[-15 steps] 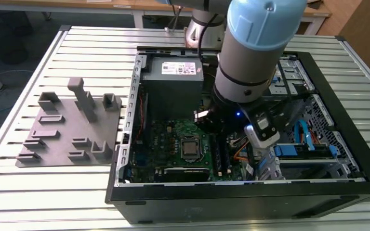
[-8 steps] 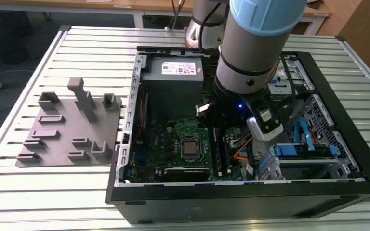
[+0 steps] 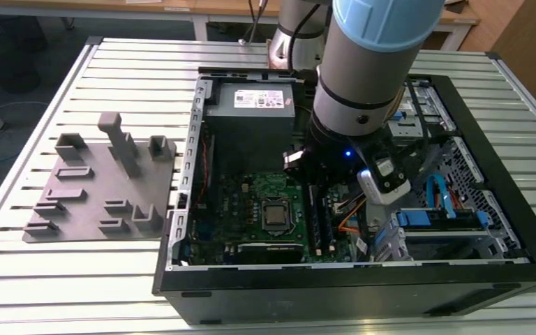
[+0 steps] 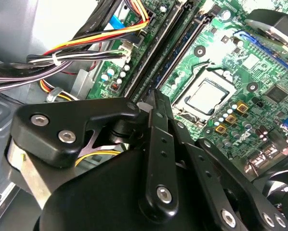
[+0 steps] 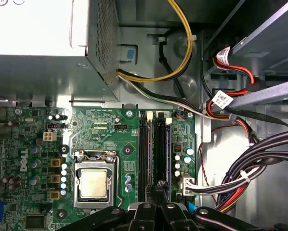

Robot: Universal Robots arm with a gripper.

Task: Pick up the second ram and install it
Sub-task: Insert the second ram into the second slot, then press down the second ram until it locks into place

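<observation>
Reaching down into the open computer case (image 3: 182,209), the gripper (image 5: 159,186) hangs right over the pair of black memory sockets (image 3: 320,223) beside the processor (image 3: 276,215). In both wrist views its fingers (image 4: 156,115) are drawn together into one narrow bar, with the tips down at one end of a socket.

The second ram (image 5: 162,149) appears to stand on edge in the socket farther from the processor, showing as a thin dark strip with a bluish flank. The tips meet its upper edge, so the stick lies directly below the gripper, not off to a side. Whether the fingers pinch that edge or merely bear on it is hard to tell, because the stick is seen edge-on.

In the exterior view the stick's long axis runs from 12 to 6 o'clock, parallel to the neighbouring socket (image 5: 143,144), and the closed fingers line up with that axis.

Room is tight. From the sockets, the processor sits at 9 o'clock, just beside them. The power supply (image 3: 254,101) closes off 11 o'clock. The cable bundle (image 5: 250,178) and the drive cage (image 3: 445,216) crowd 3 o'clock. The clear way out is straight up. The grey tray (image 3: 100,181) lies well apart at 9 o'clock, outside the case.
</observation>
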